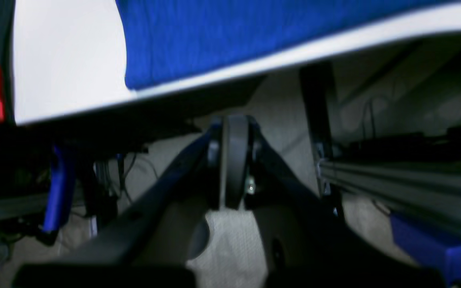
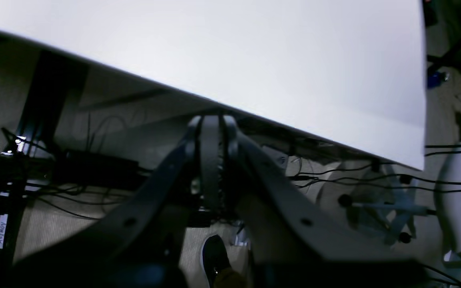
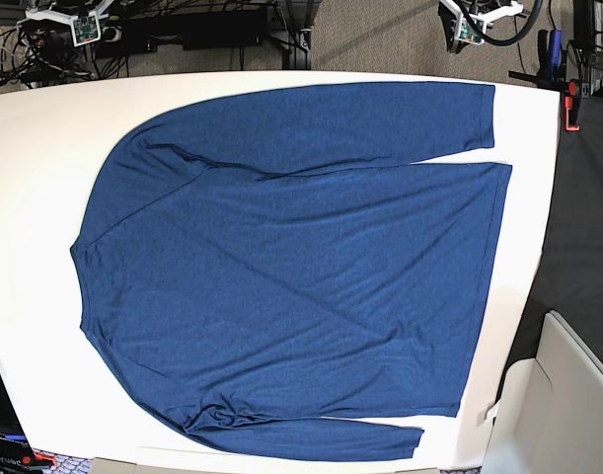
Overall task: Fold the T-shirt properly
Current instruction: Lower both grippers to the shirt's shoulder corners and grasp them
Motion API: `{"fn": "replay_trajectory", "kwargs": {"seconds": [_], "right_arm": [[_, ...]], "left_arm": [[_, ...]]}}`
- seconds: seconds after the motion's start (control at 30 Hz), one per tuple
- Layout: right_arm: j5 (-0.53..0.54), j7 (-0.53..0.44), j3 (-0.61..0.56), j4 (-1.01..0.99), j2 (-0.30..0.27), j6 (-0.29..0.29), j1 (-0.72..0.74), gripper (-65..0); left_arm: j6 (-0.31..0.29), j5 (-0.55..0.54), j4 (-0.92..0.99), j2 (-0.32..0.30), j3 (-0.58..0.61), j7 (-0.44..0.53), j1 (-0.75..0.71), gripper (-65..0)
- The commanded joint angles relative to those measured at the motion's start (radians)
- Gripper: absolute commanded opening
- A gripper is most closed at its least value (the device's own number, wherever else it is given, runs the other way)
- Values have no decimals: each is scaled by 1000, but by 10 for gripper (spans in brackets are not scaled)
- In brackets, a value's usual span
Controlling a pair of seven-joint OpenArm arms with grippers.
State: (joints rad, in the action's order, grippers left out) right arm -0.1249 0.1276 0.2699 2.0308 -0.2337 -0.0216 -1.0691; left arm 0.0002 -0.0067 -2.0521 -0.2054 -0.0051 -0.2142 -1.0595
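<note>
The T-shirt is a dark blue long-sleeved garment spread flat on the white table, collar to the left and hem to the right. One sleeve lies along the far edge, the other along the near edge. My left gripper is shut and empty, held well above table height, beyond the far edge near the end of the far sleeve. My right gripper is also shut and empty, held well above table height, beyond the bare far edge. Both arms' ends, the left arm and the right arm, sit beyond the far edge.
A black surface and a white box lie to the table's right. A red clamp sits at the far right corner. Cables and a power strip run behind the table. Metal framing and cables show under it.
</note>
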Motion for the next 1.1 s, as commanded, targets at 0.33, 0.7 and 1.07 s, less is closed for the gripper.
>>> {"fn": "replay_trajectory", "kwargs": {"seconds": [0.33,0.7,1.07], "right_arm": [[0,-12,9,14,-13,10,143,-648],[0,186,7,15,-3,10,326,-411],[0,189,9,15,-3,10,387,-408]], "left_arm": [[5,3,-12,4,-5,-97,177,-587],[5,-212,-8,7,-128,-405,425,-423],[-30,-433,106,-2,-310,-546,539,-370]]}}
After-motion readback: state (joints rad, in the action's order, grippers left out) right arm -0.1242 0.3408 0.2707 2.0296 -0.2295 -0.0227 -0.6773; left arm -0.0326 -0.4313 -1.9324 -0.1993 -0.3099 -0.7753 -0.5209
